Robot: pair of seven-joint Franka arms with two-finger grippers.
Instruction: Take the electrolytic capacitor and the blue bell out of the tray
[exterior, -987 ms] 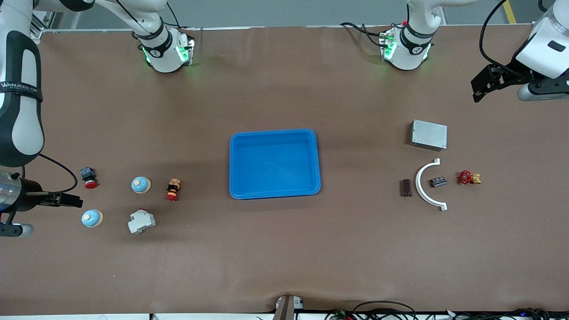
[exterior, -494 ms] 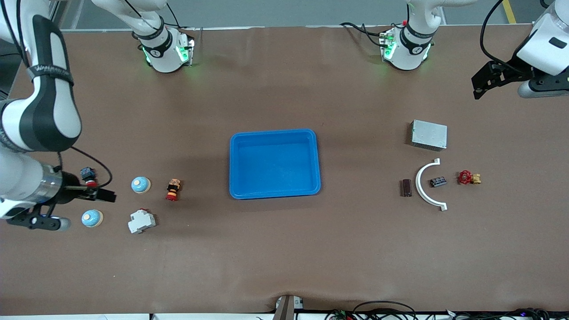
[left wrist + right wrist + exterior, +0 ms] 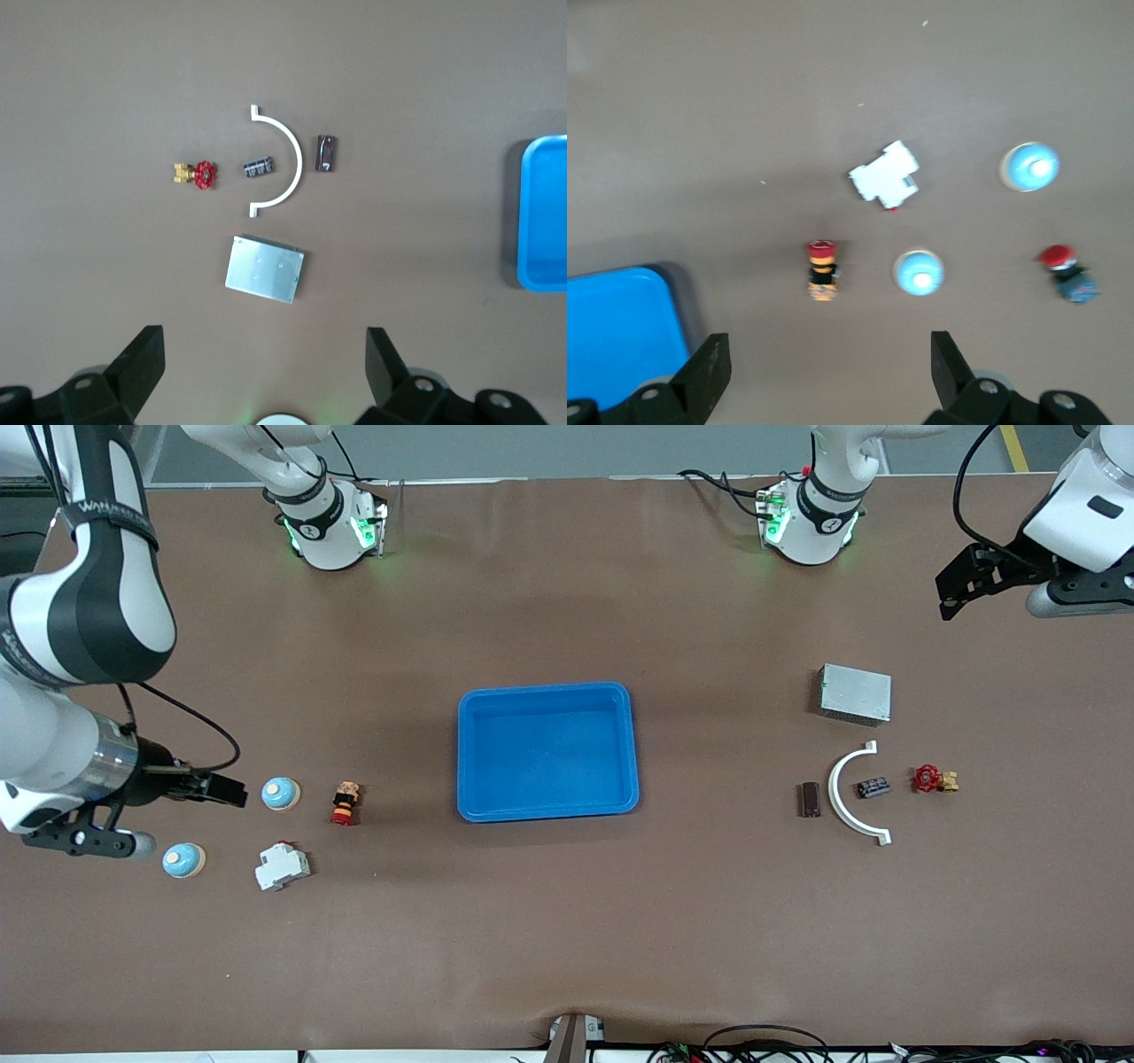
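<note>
Big table [image 3: 567, 939] covered all over with a brown cloth. Cloth smooth and plain. Same brown cloth [image 3: 106, 88] filling the left wrist view, and again [image 3: 744, 106] in the right wrist view. Grey wall or floor [image 3: 567, 447] past the table's top edge. Yellow stripe [image 3: 1015, 447] on the floor near the left arm's end. Black cables [image 3: 762, 1041] bunched along the table's near edge. Small grey bracket [image 3: 571, 1036] fixed at the middle of that edge. Soft, even light, with pale shadows on the cloth.
</note>
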